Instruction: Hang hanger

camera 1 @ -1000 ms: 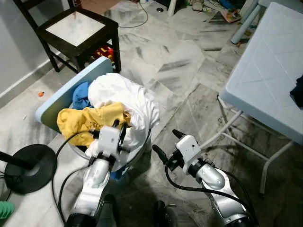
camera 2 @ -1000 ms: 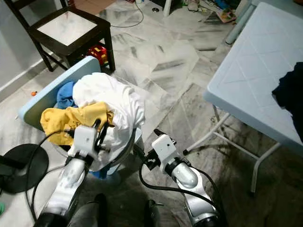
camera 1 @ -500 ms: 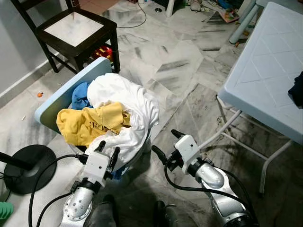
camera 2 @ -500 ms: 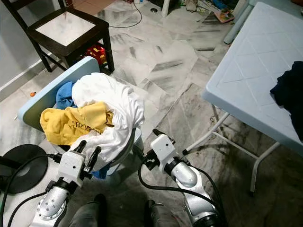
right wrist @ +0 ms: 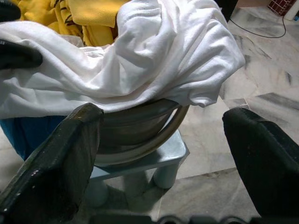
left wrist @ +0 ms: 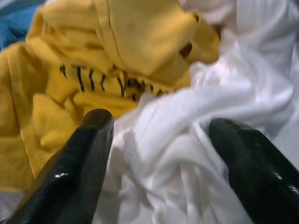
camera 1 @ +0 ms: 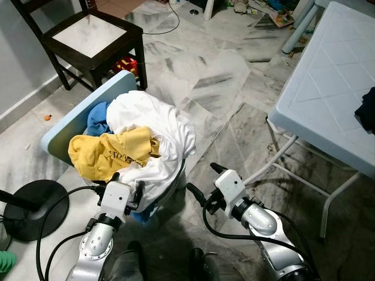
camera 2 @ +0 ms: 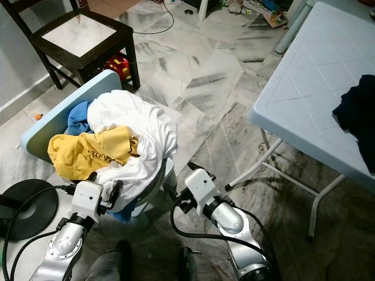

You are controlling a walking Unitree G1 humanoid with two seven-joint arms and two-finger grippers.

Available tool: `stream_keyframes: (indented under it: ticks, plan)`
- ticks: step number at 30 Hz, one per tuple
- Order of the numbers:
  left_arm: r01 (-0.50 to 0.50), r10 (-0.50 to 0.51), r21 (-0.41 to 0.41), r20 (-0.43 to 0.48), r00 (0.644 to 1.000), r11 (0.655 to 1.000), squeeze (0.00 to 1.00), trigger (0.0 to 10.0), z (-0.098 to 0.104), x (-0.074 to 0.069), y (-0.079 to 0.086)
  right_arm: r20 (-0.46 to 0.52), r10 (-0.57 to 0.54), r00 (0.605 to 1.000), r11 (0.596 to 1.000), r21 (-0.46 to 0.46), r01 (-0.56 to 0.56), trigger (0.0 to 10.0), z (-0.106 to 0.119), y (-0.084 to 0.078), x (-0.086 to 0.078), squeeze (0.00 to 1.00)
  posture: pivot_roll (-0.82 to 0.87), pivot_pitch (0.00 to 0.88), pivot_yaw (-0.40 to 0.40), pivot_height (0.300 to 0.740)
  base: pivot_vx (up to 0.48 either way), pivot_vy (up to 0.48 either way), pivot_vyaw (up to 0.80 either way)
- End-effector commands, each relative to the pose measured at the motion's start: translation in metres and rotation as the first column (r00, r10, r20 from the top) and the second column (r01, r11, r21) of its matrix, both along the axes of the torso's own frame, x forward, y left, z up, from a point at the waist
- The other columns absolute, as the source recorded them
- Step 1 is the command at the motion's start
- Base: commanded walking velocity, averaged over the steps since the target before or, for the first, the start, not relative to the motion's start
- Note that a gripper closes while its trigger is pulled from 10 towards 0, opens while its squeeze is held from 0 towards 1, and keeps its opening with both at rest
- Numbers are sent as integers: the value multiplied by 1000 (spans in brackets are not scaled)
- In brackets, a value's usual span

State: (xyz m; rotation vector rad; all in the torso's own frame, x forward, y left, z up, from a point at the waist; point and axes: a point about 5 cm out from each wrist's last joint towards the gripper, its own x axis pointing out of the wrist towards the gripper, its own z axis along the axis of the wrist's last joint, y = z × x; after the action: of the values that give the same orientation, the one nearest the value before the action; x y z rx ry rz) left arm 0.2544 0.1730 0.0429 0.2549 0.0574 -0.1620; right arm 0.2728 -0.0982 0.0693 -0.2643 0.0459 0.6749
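Left gripper (camera 1: 125, 186) pulled back from the laundry pile (camera 1: 137, 140), fingers apart, empty, pile at its 12 o'clock. Right gripper (camera 1: 203, 182) spread too; no hanger found yet

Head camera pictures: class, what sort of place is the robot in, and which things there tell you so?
Most likely a room in a lived-in home: a laundry basket heaped with clothes, a dark wooden chair by the wall, and a marble-tiled floor beside a folding plastic table.

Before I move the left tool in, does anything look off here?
Yes: no hanger is visible. The basket overflows, a white garment draping past its rim, with a yellow one beside it. Left tool is open at the pile.
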Motion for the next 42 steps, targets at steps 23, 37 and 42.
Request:
stream_keyframes:
  ticks: [23,37,42]
  plan:
    - [18,-42,-186,-127,991,982,0,10000,18,-4,-24,-18,-17,1000,1000,-23,17,10000,-7,-5,-5,0,29,271,-107,740,0,0,0]
    - [64,-80,-83,-208,975,994,0,10000,13,-1,-8,-45,-3,999,1000,-16,2,10000,-11,-3,-7,0,38,271,-105,740,0,0,0]
    - [145,-172,-130,-227,959,981,0,6902,10,5,-20,-59,4,998,1000,-7,-5,10000,-12,-4,-9,0,36,267,-104,740,0,0,0]
